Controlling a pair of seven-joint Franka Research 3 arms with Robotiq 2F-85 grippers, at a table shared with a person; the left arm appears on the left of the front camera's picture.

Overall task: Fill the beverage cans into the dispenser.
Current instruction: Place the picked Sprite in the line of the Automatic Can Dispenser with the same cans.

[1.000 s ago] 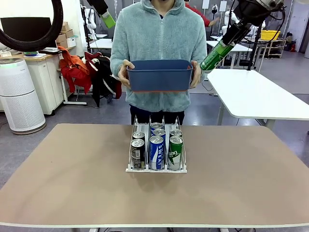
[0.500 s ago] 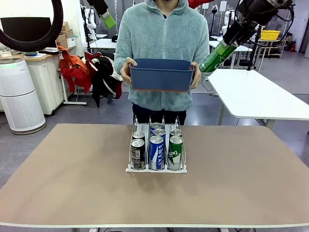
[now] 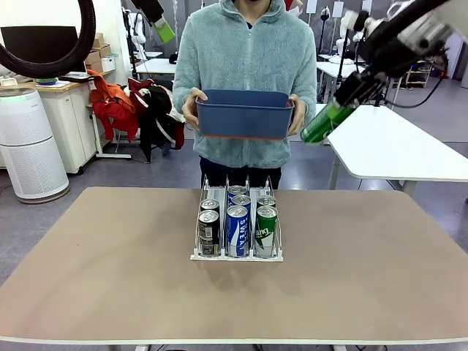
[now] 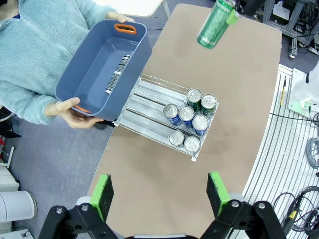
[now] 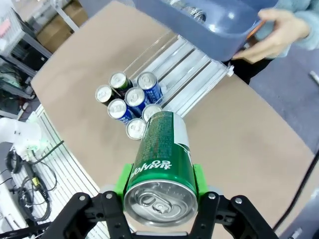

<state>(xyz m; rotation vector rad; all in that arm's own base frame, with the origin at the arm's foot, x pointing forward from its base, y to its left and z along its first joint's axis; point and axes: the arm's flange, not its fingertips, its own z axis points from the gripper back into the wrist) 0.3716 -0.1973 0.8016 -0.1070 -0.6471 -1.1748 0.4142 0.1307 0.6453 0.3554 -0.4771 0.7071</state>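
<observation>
Seven cans (image 3: 238, 223) are seated in the dispenser (image 3: 236, 257). A green can (image 3: 320, 124) is clamped aloft in the right end effector (image 3: 338, 110); a black one is left in the bin (image 3: 243, 117). The left end effector (image 4: 162, 191) is spread wide, empty.

From the front, the rear slim aluminium drink cans (image 3: 238, 191) in the small white wire-divided dispenser rack (image 3: 236, 255) sit mostly hidden behind the front row (image 3: 237, 230), and the near wall of the dark blue plastic bin (image 3: 243, 117) hides its inside. The green can (image 3: 320, 124) in the right hand (image 5: 160, 183) looks blurred there
</observation>
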